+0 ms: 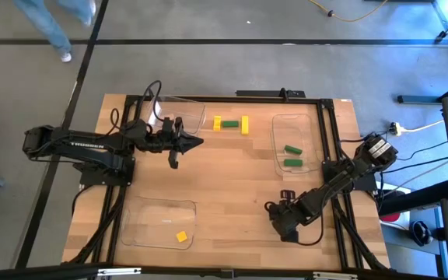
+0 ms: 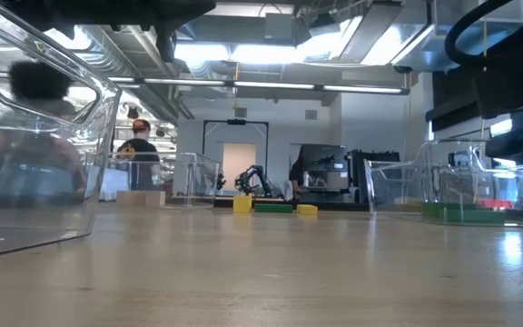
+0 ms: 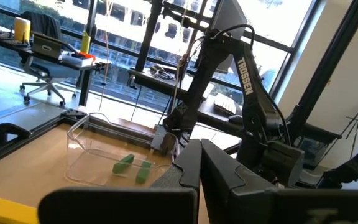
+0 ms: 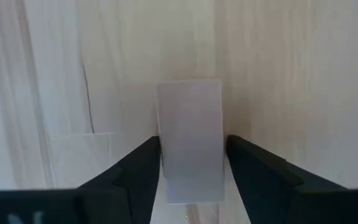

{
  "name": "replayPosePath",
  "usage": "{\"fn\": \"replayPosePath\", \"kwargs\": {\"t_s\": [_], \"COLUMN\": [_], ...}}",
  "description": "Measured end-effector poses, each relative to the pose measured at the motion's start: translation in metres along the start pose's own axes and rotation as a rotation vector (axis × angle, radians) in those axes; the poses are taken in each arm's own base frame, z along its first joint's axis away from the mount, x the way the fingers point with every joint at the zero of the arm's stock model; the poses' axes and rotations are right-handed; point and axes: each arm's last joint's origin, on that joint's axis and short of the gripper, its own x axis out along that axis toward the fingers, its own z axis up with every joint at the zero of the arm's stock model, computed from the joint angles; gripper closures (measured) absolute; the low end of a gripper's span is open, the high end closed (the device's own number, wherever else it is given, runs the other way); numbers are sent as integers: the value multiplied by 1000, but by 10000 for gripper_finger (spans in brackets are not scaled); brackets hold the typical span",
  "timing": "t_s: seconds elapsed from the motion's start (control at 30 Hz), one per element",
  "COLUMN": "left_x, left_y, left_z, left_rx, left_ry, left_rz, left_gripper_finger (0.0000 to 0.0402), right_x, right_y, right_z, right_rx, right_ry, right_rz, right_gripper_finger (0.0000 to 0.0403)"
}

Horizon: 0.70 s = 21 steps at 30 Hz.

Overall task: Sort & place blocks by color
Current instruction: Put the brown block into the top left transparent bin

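Note:
A plain tan block [image 4: 189, 140] sits between the fingers of my right gripper [image 1: 283, 223], which points down at the table's near right part. Two yellow blocks [image 1: 217, 122] [image 1: 245, 124] and a green bar [image 1: 230, 124] lie in a row on the table near the far edge. Two green blocks [image 1: 292, 149] [image 1: 292, 162] lie in the right tray [image 1: 277, 131]. One yellow block [image 1: 181, 236] lies in the near left tray [image 1: 134, 225]. My left gripper [image 1: 196, 142] hovers shut left of the row, holding nothing. My right gripper has the tan block between its two fingers [image 4: 143, 169], not yet gripped; they stand beside its two long sides [image 4: 166, 155]. It comes from above, pointing down, with the fingers along the block. The block rests on the table.
A third clear tray [image 1: 185, 115] stands at the far left, beside my left gripper. The table's middle [image 1: 224, 187] is bare wood between the trays. Black frame rails [image 1: 329, 132] run along the table's sides. A person [image 2: 137, 154] stands in the room far behind.

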Motion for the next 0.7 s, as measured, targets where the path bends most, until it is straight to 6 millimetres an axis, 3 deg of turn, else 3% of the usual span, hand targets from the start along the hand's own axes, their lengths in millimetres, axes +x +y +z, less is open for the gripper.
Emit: {"fn": "replayPosePath", "kwargs": {"t_s": [0.1, 0.27, 0.4, 0.57, 0.7], "left_x": [0, 0, 0, 0, 0], "left_y": [0, 1, 1, 1, 0], "left_z": [0, 0, 0, 0, 1], "left_rx": [0, 0, 0, 0, 7], "left_ry": [-2, -8, -9, -9, -15], "left_rz": [5, 23, 23, 23, 22], "left_gripper_finger": [402, 402, 402, 402, 402], "right_x": [-1, -7, -19, -49, -70], "right_y": [1, 1, -8, -26, -48], "right_z": [1, 6, 9, 24, 51], "right_rx": [-33, -70, -36, 48, 157], "right_ry": [8, 18, 14, -108, -335], "right_rz": [0, 10, 32, 102, 161], "right_gripper_finger": [218, 274, 273, 273, 273]}}
